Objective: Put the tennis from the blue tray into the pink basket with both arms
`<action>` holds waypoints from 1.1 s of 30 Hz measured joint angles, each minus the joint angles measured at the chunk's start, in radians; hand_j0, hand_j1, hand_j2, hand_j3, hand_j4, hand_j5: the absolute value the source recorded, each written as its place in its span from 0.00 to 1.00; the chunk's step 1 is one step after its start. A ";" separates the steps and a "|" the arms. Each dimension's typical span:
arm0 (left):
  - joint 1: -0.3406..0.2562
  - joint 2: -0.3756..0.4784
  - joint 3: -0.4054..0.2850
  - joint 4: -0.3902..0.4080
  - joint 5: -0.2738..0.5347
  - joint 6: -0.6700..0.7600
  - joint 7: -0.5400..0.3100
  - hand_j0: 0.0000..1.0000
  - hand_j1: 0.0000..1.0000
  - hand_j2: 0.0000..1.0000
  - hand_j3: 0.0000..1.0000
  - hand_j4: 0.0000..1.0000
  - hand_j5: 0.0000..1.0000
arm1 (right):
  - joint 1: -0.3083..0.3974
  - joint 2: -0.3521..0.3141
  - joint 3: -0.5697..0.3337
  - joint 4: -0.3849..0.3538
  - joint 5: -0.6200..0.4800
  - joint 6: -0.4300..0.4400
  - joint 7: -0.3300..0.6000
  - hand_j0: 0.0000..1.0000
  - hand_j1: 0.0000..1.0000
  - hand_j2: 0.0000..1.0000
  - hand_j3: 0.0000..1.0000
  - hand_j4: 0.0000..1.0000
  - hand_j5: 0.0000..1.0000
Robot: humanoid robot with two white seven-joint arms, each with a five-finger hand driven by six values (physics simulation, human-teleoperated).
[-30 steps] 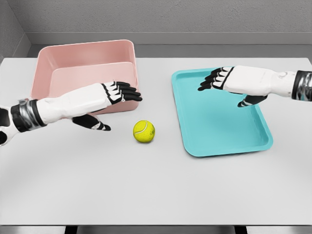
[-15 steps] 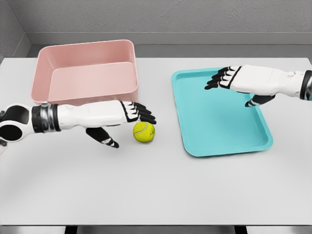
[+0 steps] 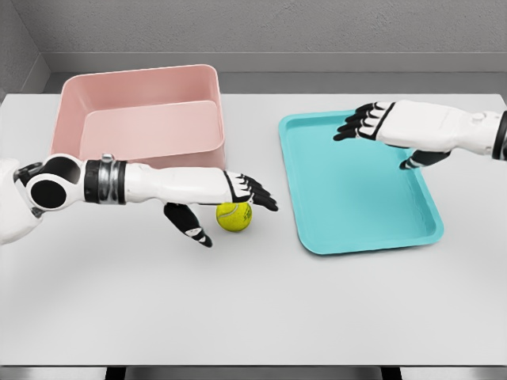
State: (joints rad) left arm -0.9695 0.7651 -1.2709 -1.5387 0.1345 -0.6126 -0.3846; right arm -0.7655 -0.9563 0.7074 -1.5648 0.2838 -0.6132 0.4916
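The tennis ball (image 3: 234, 216), yellow-green, sits on the white table (image 3: 253, 301) just left of the frame's middle, between the pink basket (image 3: 142, 119) in the upper left and the blue tray (image 3: 356, 186) at the right, touching neither. It lies on the bare table, outside the tray. My left hand (image 3: 230, 194) reaches in from the left edge, the white forearm stretched almost level across the front wall of the basket. Its fingers (image 3: 261, 196) are spread and extended, pointing right, and they cover the top edge of the ball from this view; whether they actually touch it I cannot tell. My left thumb (image 3: 190, 224) hangs down and away on the ball's left side, just beside it with a small gap, so the hand is open around the ball and grips nothing. My right hand (image 3: 388, 127) comes in from the right edge and hovers over the upper part of the tray, palm down, its fingers (image 3: 352, 127) spread loosely and pointing left, its thumb (image 3: 416, 160) dropped toward the tray floor. It holds nothing. The tray's turquoise floor shows bare beneath it, and the basket's pink interior shows bare as well.
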 measured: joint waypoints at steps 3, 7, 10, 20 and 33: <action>0.006 -0.002 -0.004 0.026 0.001 0.000 -0.001 1.00 1.00 1.00 1.00 1.00 1.00 | 0.003 0.002 -0.006 -0.001 0.001 0.000 0.004 1.00 1.00 1.00 1.00 1.00 1.00; 0.005 -0.021 -0.001 0.071 0.003 0.000 -0.001 1.00 1.00 1.00 1.00 1.00 1.00 | 0.005 0.005 -0.009 -0.002 0.002 0.000 0.008 1.00 1.00 1.00 1.00 1.00 1.00; 0.005 -0.048 0.005 0.119 0.004 0.000 -0.001 1.00 1.00 1.00 1.00 1.00 1.00 | 0.005 0.008 -0.010 -0.002 0.002 0.000 0.009 1.00 1.00 1.00 1.00 1.00 1.00; 0.014 -0.112 -0.003 0.220 0.006 0.000 -0.001 1.00 1.00 1.00 1.00 1.00 1.00 | 0.005 0.013 -0.011 -0.002 0.005 0.000 0.010 1.00 1.00 1.00 1.00 1.00 1.00; 0.021 -0.117 -0.031 0.274 -0.001 0.000 0.004 1.00 1.00 1.00 1.00 1.00 1.00 | 0.025 0.004 -0.010 0.002 0.005 0.000 0.010 1.00 1.00 1.00 1.00 1.00 1.00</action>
State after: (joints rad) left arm -0.9480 0.6486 -1.3021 -1.2648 0.1339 -0.6125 -0.3806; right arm -0.7409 -0.9527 0.6971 -1.5628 0.2892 -0.6133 0.5020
